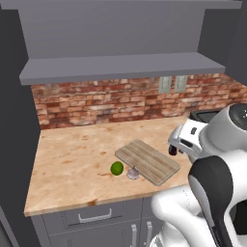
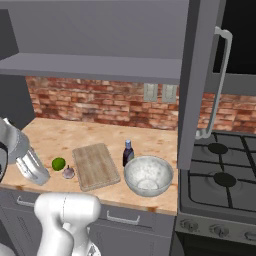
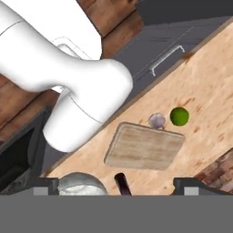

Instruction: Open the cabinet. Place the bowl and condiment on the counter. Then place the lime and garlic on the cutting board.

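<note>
flat even rendered light, soft faint shadows, no glare, low resolution, slightly blurry edges.

The arm point(image 1: 212, 193) is glossy white — fat, rounded tube segments with smooth elbows. Dark charcoal bands ring its joints, one capped by a grey disc. Two small dark, squared fingertips point(image 3: 45, 184) finish the hand — no cables visible.

Both base views look down from behind at the cutting board point(image 1: 147, 161); hand view overhead, inverted.
</note>
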Controlling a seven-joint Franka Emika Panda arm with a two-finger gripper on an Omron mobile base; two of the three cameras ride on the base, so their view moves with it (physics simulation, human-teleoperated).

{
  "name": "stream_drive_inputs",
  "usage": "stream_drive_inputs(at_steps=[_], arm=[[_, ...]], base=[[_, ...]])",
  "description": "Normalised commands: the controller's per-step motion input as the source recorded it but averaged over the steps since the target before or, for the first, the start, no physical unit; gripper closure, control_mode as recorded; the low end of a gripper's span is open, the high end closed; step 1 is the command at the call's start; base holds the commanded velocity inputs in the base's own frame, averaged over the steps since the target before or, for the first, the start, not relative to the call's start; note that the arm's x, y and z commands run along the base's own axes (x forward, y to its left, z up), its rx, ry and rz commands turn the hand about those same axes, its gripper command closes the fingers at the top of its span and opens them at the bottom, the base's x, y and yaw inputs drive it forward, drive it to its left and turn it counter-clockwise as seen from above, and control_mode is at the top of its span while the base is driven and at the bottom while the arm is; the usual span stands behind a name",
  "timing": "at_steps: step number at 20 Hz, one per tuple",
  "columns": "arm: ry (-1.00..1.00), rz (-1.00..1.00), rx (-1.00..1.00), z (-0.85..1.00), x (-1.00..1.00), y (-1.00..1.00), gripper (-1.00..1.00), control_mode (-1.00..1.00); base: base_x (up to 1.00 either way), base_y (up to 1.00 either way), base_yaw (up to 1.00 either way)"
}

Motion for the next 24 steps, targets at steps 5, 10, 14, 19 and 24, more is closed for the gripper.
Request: stream_drive_inputs(at_steps=[5,10,14,19,24], arm=[[0.01,0.21,0.0,0.03,0.0,0.55,-1.0,-1.0],[0.01,0.2,-0.01,0.0,0.01,0.41,-1.0,-1.0],[0.01,0.15,-0.02,-0.1,0.19,0.12,-1.0,-1.0],[0.01,0.14,0.0,-0.25,0.38,0.0,-1.0,-1.0],[0.0,0.09,0.0,-0.33,0.33,0.0,-1.0,-1.0]], base=[[0.0,0.0,0.0],[0.0,0.0,0.0],[0.0,0.0,0.0],[0.0,0.0,0.0],[0.0,0.0,0.0]])
